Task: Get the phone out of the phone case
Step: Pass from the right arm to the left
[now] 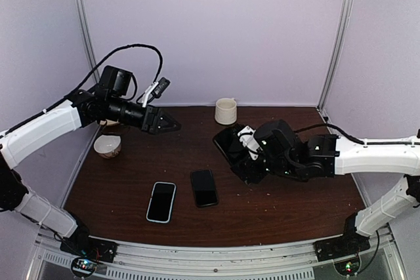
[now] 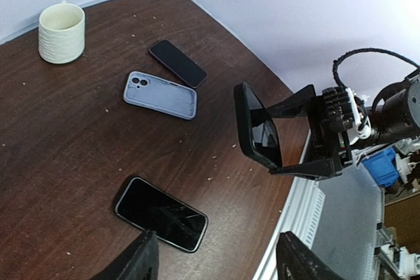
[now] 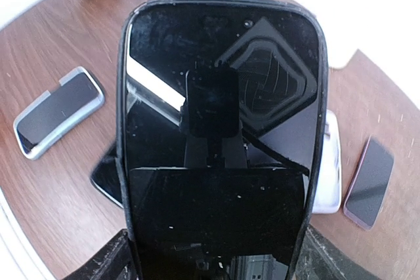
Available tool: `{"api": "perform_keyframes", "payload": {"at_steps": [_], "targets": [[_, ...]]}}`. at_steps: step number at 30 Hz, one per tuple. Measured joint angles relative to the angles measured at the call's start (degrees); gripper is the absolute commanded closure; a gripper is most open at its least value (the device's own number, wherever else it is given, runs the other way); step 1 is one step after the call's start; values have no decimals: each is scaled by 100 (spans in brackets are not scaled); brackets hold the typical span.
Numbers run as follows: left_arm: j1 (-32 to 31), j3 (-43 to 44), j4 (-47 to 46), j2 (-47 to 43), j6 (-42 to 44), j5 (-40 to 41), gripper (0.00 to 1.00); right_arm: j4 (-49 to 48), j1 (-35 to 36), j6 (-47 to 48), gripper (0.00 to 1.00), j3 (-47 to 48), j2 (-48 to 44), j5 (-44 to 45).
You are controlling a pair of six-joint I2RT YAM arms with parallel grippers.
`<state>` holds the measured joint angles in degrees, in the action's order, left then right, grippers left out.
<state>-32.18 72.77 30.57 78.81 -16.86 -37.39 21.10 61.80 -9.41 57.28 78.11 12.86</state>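
Top view: right gripper (image 1: 244, 152) is clamped on the cased phone (image 1: 230, 143), holding it tilted up above the table (image 1: 131, 181), right of centre. Left wrist: left gripper (image 2: 216, 250) is spread wide, nothing in it. Right wrist: the phone's dark screen faces the camera, with the case rim around it.
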Motion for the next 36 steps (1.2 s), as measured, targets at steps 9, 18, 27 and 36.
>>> {"api": "perform_keyframes", "payload": {"at_steps": [9,18,27,36], "targets": [[-11,0,-387,315,-767,-562,49,-402,286,544,58,844,409,208],[-76,0,-695,376,-1209,-896,51,-492,435,787,58,1202,933,323],[-133,0,-765,444,-1327,-909,62,-529,485,820,58,1460,970,365],[-201,0,-761,514,-1329,-793,89,-511,553,820,58,1663,1274,372]]}}
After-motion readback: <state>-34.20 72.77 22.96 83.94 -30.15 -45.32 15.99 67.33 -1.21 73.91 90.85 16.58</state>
